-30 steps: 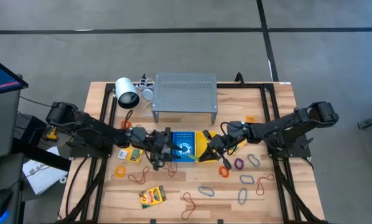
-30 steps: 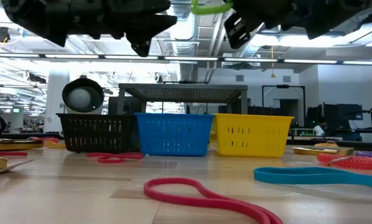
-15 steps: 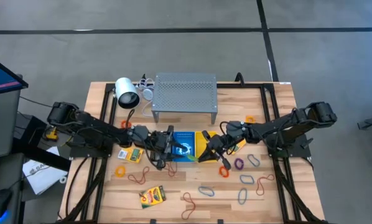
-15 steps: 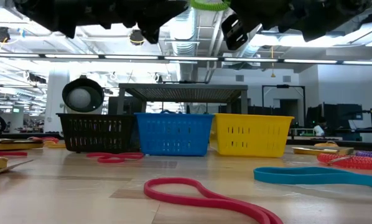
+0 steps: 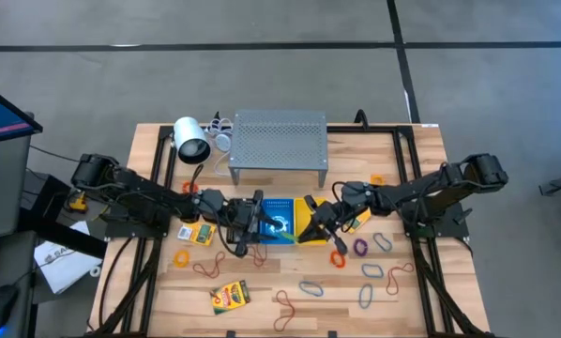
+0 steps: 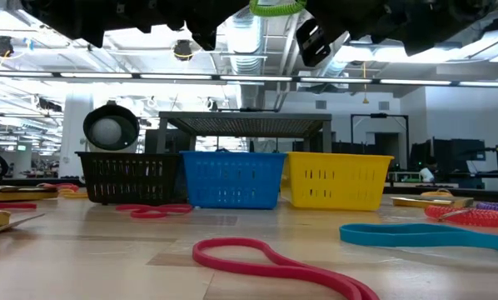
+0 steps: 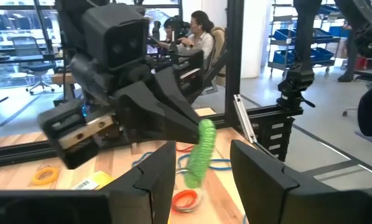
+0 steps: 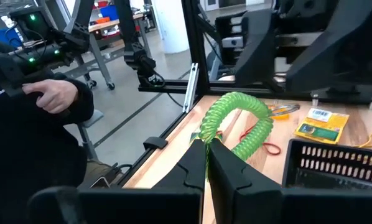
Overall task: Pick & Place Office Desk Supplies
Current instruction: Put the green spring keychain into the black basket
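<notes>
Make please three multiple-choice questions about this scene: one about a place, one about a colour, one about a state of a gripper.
1. Where does the blue basket stand in the low view?
A. Between the black basket and the yellow basket
B. On top of the grey shelf
C. Alone at the table's near edge

2. What colour is the coiled band held above the baskets?
A. Purple
B. Green
C. Brown

3. How stands the right gripper?
A. Wide open, holding nothing
B. Out of every view
C. Shut on the coiled band

Answers:
1. A: the low view shows the three baskets in a row, blue in the middle.
2. B: both wrist views show a green coil.
3. C: the right wrist view shows its fingers pinched together on the coil, while the left gripper stands open around it.
</notes>
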